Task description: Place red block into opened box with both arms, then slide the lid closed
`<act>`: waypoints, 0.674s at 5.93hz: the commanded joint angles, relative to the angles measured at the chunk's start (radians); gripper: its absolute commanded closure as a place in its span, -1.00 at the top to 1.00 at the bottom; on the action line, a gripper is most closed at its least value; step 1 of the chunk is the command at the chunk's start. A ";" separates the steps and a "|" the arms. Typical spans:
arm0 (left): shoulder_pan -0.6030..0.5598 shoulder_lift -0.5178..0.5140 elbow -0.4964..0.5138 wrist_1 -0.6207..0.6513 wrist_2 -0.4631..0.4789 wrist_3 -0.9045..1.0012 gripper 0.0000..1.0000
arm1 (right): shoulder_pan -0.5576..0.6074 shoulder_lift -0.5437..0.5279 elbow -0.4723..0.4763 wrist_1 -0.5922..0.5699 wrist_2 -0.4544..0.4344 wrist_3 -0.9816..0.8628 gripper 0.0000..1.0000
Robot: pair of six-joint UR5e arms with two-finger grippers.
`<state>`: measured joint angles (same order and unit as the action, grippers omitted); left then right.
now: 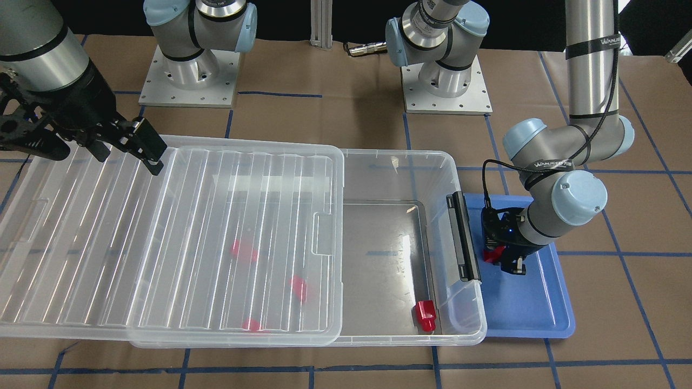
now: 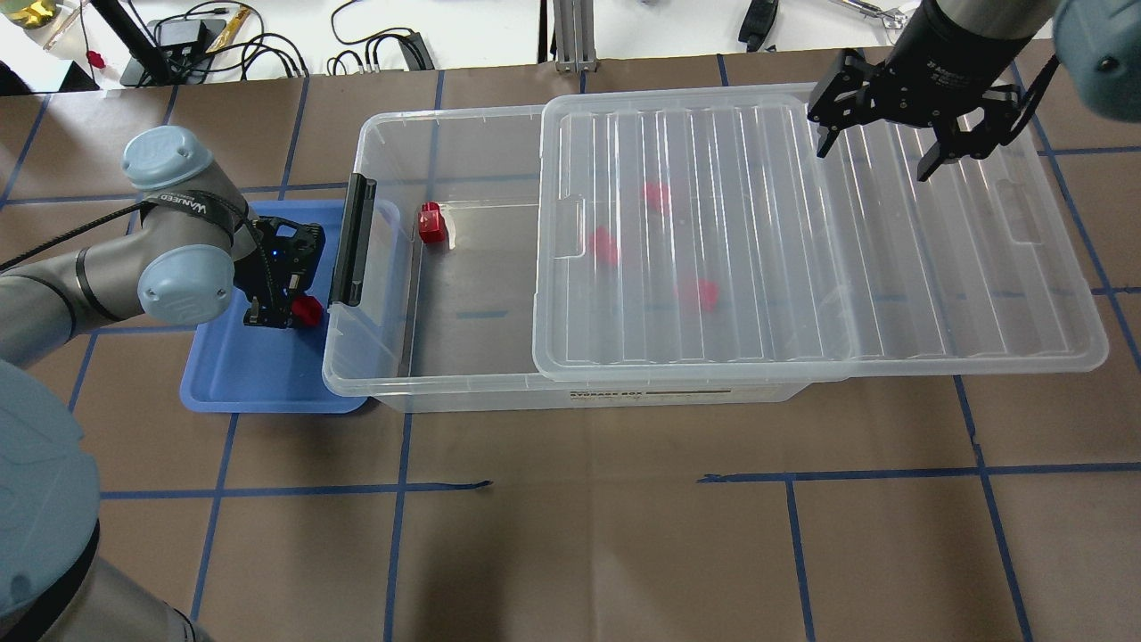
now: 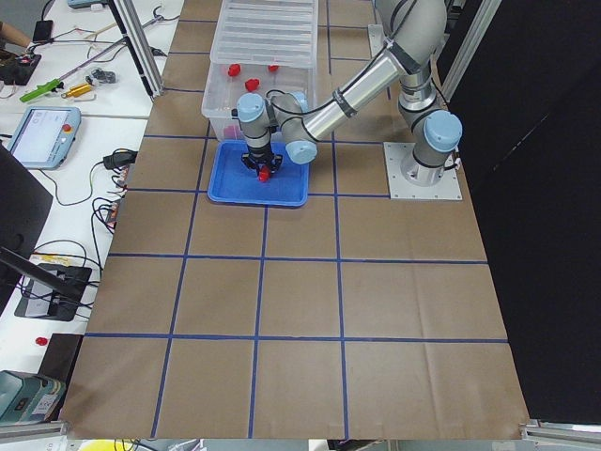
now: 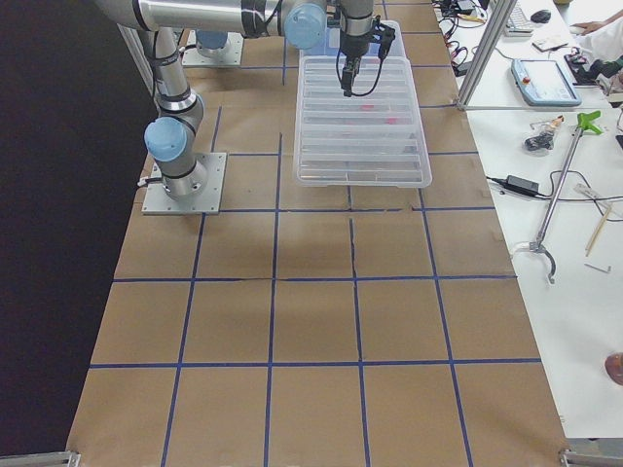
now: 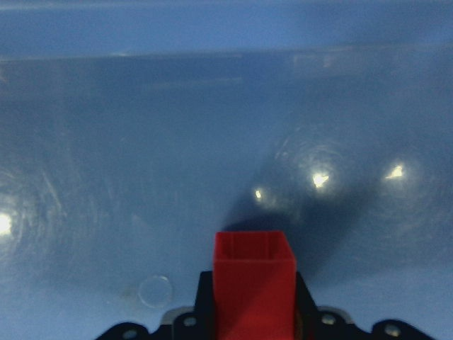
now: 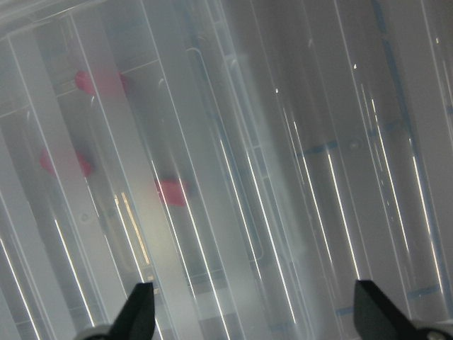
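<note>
- The left pincer is clamped on a red block, low over the blue tray just beside the box.
- Lift the block clear of the black latch and the wall, then release it over the uncovered floor.
- The right pincer hangs spread wide above the lid, which is slid partway off.

blue tray | brown table | blue tape lines | tablet

A table covered in brown paper and gridded with blue tape lines stands beside a white workbench strewn with cables and a tablet. A black backdrop runs along one side.
</note>
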<state>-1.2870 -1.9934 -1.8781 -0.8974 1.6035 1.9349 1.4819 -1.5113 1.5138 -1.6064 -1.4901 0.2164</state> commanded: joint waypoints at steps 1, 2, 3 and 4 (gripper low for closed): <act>-0.014 0.075 0.063 -0.140 0.001 -0.054 -0.84 | 0.012 0.005 -0.014 0.022 0.005 0.014 1.00; -0.018 0.138 0.142 -0.316 0.000 -0.098 -0.85 | 0.012 0.006 -0.012 0.020 0.007 0.012 1.00; -0.052 0.190 0.192 -0.390 -0.008 -0.170 -0.90 | 0.012 0.006 -0.011 0.020 0.007 0.012 1.00; -0.128 0.224 0.229 -0.393 -0.008 -0.253 -0.91 | 0.012 0.006 -0.009 0.022 0.002 0.012 1.00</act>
<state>-1.3544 -1.8093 -1.6917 -1.2587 1.5973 1.7586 1.4939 -1.5050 1.5034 -1.5856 -1.4848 0.2286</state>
